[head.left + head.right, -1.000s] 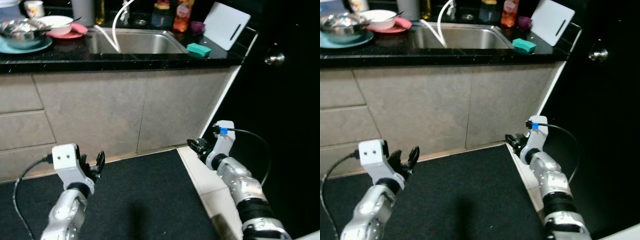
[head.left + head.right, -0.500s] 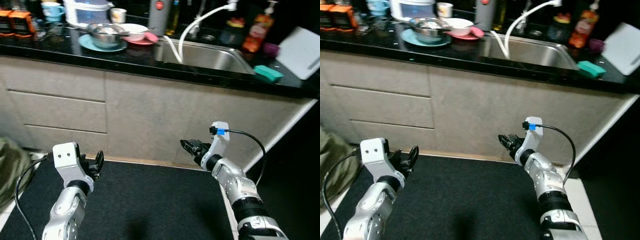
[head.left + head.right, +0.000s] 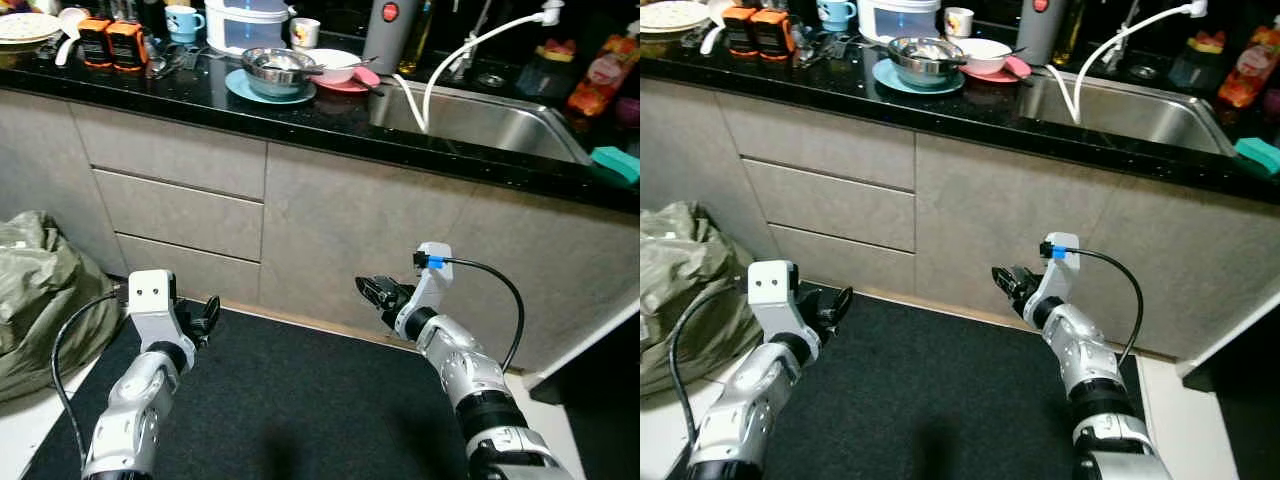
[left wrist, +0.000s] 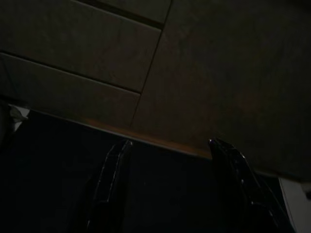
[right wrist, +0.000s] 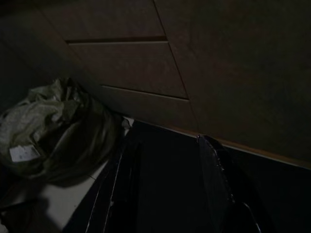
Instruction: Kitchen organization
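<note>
My left gripper (image 3: 208, 312) and right gripper (image 3: 372, 292) both hang released and empty over the black mat (image 3: 300, 400), while the dishes (image 3: 285, 72) wait up on the counter (image 3: 200, 100) beside the sink (image 3: 490, 110).

Both my arms held low, forearms reaching forward. Left hand (image 3: 205, 318) empty, fingers parted (clear gap in wrist view). Right hand (image 3: 372, 293) likewise empty, fingers apart.

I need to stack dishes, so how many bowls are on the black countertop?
2. A shiny metal bowl sits on a teal plate; a white bowl sits on a pink plate just right of it. Clutter behind may hide more.
</note>
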### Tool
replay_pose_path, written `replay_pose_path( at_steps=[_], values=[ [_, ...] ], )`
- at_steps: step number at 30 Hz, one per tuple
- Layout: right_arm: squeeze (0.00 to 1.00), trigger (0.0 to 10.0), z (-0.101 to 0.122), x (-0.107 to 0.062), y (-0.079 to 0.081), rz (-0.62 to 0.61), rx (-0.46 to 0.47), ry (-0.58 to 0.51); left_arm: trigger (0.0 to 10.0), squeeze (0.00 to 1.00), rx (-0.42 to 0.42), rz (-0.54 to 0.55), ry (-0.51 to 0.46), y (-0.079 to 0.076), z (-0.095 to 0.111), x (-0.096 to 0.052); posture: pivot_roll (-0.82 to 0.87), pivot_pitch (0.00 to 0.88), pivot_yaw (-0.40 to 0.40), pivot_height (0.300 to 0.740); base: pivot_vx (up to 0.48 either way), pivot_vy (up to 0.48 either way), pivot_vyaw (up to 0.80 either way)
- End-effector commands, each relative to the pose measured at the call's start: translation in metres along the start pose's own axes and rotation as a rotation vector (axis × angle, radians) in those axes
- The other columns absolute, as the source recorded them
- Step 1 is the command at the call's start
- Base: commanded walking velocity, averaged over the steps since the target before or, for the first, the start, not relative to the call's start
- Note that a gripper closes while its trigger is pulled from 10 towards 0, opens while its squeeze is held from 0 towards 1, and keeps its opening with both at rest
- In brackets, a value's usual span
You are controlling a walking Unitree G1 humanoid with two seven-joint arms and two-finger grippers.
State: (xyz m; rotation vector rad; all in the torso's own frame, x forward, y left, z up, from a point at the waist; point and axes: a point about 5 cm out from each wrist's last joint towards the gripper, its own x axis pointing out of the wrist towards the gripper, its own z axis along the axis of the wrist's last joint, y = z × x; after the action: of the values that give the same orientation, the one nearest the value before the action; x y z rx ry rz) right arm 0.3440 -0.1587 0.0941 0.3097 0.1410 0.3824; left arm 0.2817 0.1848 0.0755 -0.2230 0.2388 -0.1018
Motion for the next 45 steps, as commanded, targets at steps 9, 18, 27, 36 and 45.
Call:
replay_pose_path(
  at_steps=[9, 18, 27, 36, 45],
  values=[
    [0.00, 10.0, -0.006, -0.004, 0.006, -0.038, 0.014, -0.077, 10.0, 0.00, -0.064, -0.074, 0.048, 0.015, -0.002, 0.003, 0.21, 0.000, 0.113, 0.740, 0.000, 0.000, 0.00],
    [0.00, 10.0, -0.009, -0.004, 0.016, -0.033, 0.010, -0.099, 10.0, 0.00, -0.049, -0.150, -0.026, -0.015, 0.017, 0.024, 0.17, 0.000, 0.137, 0.740, 0.000, 0.000, 0.00],
    [0.00, 10.0, 0.000, -0.005, 0.017, -0.065, -0.003, -0.148, 10.0, 0.00, 0.056, -0.189, -0.072, -0.031, 0.035, 0.042, 0.09, 0.000, 0.149, 0.740, 0.059, 0.000, 0.00],
    [0.00, 10.0, 0.006, 0.002, 0.022, -0.056, 0.008, -0.153, 10.0, 0.00, 0.046, -0.146, -0.055, -0.013, 0.027, 0.032, 0.14, 0.000, 0.099, 0.740, 0.373, 0.000, 0.00],
    [0.00, 10.0, 0.004, -0.001, 0.013, -0.054, -0.027, -0.114, 10.0, 0.00, 0.038, -0.105, -0.061, -0.005, 0.021, 0.027, 0.14, 0.000, 0.050, 0.740, 0.418, 0.000, 0.00]
  ],
)
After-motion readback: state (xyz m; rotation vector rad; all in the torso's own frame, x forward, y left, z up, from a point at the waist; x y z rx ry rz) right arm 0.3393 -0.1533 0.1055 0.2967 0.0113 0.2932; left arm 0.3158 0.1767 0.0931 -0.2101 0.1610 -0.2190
